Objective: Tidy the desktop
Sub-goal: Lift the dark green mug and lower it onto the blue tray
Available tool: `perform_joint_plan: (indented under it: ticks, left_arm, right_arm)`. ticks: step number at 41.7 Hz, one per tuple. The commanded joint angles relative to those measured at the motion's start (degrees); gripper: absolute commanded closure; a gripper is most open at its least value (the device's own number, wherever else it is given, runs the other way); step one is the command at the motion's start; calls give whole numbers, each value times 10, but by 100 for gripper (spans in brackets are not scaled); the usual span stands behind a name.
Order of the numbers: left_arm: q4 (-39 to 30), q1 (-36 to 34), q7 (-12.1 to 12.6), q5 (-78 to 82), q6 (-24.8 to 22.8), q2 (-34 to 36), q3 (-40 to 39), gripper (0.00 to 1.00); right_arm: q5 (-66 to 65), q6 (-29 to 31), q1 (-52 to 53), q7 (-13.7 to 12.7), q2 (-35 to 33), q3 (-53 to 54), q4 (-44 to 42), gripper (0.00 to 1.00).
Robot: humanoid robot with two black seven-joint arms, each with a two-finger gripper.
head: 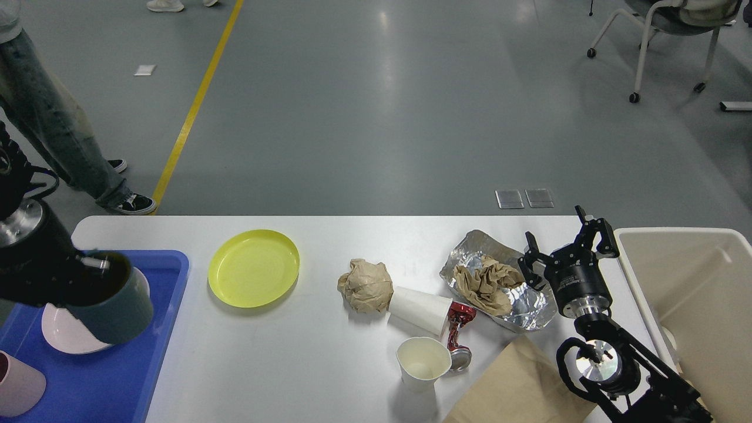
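The white desktop spans the view. At the far left my left gripper is shut on the rim of a dark teal cup, held tilted above the pink plate in the blue tray. A yellow plate lies on the desktop to the tray's right. Around the middle lie a crumpled brown paper ball, a tipped white paper cup, an upright white cup, a crushed red can and a foil sheet with crumpled paper. My right gripper stands open beside the foil.
A beige bin stands at the right edge of the desktop. A brown paper bag lies at the front right. A pink cup sits in the tray's near corner. A person's legs stand at the far left.
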Motion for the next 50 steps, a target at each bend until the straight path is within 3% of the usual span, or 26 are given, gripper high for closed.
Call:
perform_joint_plan:
  ticks: [1, 7, 17, 25, 39, 50]
  left_arm:
    - [48, 124, -2, 93, 31, 81, -78, 100]
    - [68, 213, -15, 150, 84, 124, -132, 100]
    - [79, 325, -74, 228, 194, 171, -166, 100]
    - [141, 381, -109, 229, 198, 179, -174, 100]
    - [191, 508, -110, 229, 195, 176, -284, 99]
    - [198, 511, -107, 223, 193, 174, -285, 95]
  right_arm:
    - [0, 0, 0, 0, 0, 0, 0, 0]
    - [0, 0, 0, 0, 0, 0, 0, 0]
    - [0, 0, 0, 0, 0, 0, 0, 0]
    - [0, 0, 0, 0, 0, 0, 0, 0]
    - [0, 0, 0, 1, 0, 0, 0, 0]
    - [0, 0, 0, 0, 0, 0, 0, 0]
